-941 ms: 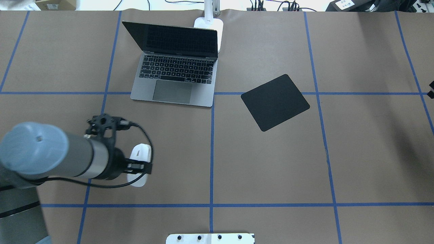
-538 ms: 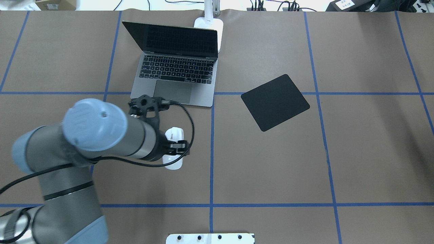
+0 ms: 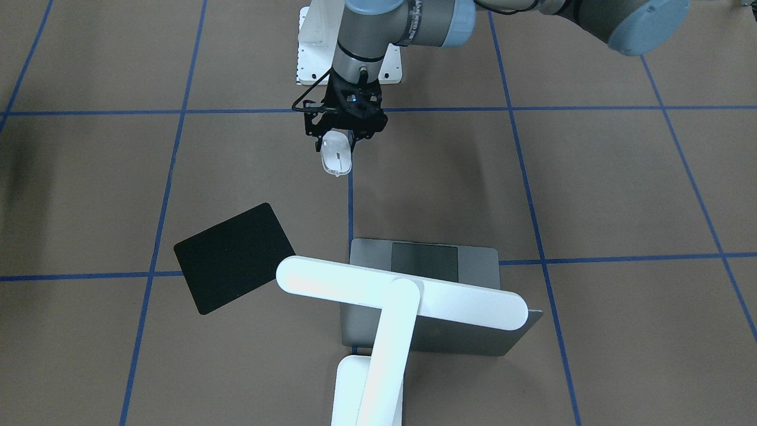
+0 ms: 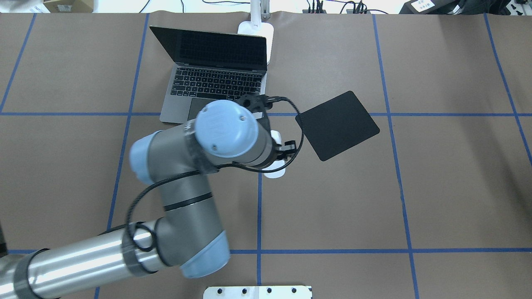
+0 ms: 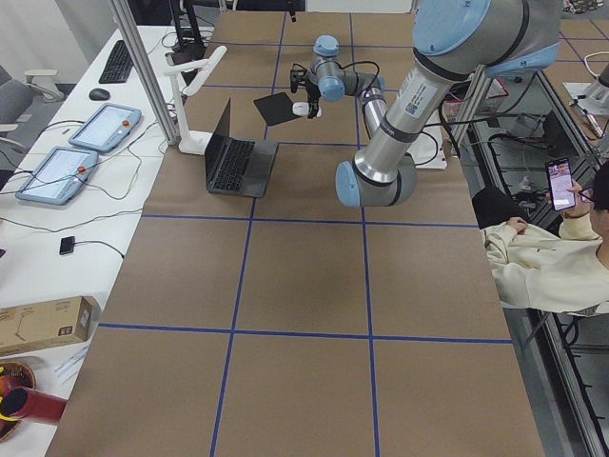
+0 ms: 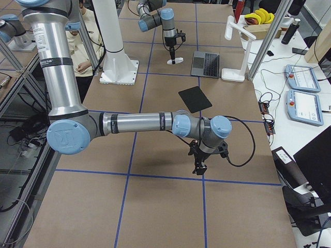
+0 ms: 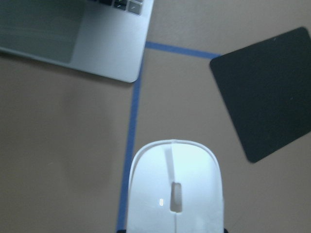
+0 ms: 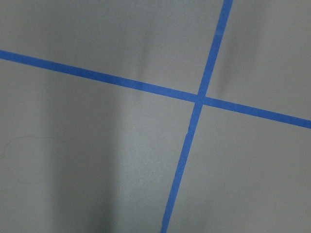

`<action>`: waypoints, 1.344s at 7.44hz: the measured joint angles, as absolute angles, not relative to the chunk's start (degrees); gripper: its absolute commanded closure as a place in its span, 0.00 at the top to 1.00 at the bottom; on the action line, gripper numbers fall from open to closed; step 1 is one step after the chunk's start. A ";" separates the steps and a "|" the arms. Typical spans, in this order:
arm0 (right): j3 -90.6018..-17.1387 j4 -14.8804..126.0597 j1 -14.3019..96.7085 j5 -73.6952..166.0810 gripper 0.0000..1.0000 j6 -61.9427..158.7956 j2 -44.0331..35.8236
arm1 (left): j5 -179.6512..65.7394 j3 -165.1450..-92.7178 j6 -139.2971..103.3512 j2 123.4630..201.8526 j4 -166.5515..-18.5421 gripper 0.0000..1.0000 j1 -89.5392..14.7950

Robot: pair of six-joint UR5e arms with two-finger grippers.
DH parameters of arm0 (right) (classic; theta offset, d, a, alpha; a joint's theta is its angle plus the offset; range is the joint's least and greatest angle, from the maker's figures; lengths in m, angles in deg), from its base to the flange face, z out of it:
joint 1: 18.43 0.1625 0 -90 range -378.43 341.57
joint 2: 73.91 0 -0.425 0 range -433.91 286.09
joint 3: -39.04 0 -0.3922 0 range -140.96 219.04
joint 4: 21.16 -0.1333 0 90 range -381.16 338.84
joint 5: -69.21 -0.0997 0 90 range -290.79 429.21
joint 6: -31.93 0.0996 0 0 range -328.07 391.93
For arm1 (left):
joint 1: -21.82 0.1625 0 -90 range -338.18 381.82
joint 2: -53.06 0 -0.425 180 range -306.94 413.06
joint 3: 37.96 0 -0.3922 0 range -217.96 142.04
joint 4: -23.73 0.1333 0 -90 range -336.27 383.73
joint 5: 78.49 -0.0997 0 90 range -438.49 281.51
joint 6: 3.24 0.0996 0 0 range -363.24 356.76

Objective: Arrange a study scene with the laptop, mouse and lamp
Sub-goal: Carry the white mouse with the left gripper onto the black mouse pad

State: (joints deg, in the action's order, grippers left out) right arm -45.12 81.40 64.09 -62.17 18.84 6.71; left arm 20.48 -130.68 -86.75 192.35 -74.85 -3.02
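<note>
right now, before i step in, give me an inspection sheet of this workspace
surface: table covered in brown paper with a blue tape grid.
job's things: laptop open at the far side; lamp standing behind its screen; mouse gripped, between laptop and pad; black pad lying flat and askew, on the robot's right of the laptop.
clutter: white pedestal at the near edge.
grippers: left gripper shut on the mouse; right gripper over bare paper, open or shut cannot be told.
cables: black cable loops off the left wrist.
surroundings: operator seated with a phone; tablets on a side bench.
</note>
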 measured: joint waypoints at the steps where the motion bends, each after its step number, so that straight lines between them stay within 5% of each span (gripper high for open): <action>1: -45.07 80.45 64.10 -62.20 1.00 18.94 7.17 | 18.05 -124.34 -88.47 196.07 -78.01 0.29 -2.84; 4: -45.09 79.37 64.34 -62.13 1.00 19.02 7.34 | 8.60 -108.43 -92.05 203.89 -88.47 0.29 -0.89; 7: -45.13 78.11 64.67 -62.17 1.00 19.09 7.30 | -5.19 -102.08 -93.63 207.27 -93.19 0.33 2.86; 9: -45.19 78.00 64.78 -62.33 1.00 19.09 7.30 | -12.74 -98.22 -94.75 208.02 -95.55 0.78 4.83; 10: -45.19 77.99 64.82 -62.40 1.00 19.14 7.27 | -14.93 -96.98 -94.91 208.43 -96.27 0.89 5.37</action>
State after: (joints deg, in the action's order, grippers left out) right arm -45.19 77.99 64.82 -62.40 19.14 7.27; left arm -14.93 -96.98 -94.91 208.43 -96.27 5.37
